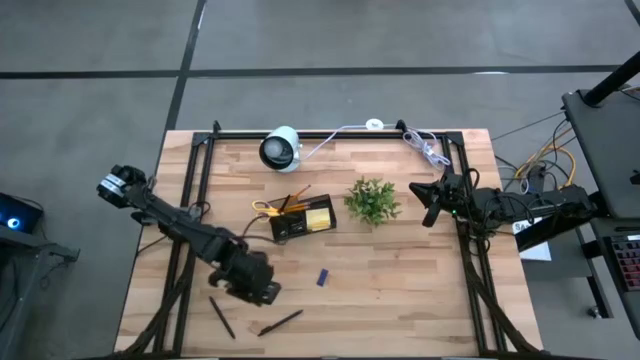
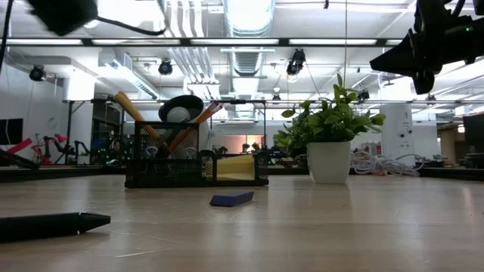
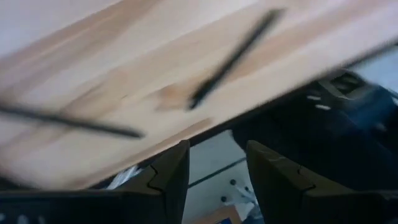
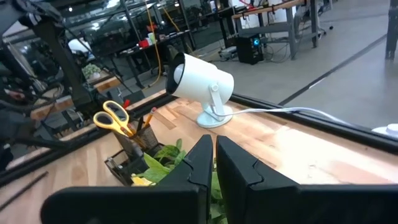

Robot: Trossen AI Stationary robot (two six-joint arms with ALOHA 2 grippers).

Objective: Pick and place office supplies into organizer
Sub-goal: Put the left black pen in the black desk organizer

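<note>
Two black pens [image 1: 222, 317] lie near my empty, parted left gripper [image 1: 262, 292]. Behind them I see the blue piece [image 1: 322, 277], organizer [image 1: 302, 222], plant [image 1: 372, 200] and closed, empty right gripper [image 1: 425, 205].

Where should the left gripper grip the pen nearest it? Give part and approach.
Grip the pen at mid-shaft, coming straight down, fingers across its width. It lies flat and slanted on the table, thin and bare all round. The left gripper, open, is well above it, so it must come down as well as turn to match the slant.
</note>
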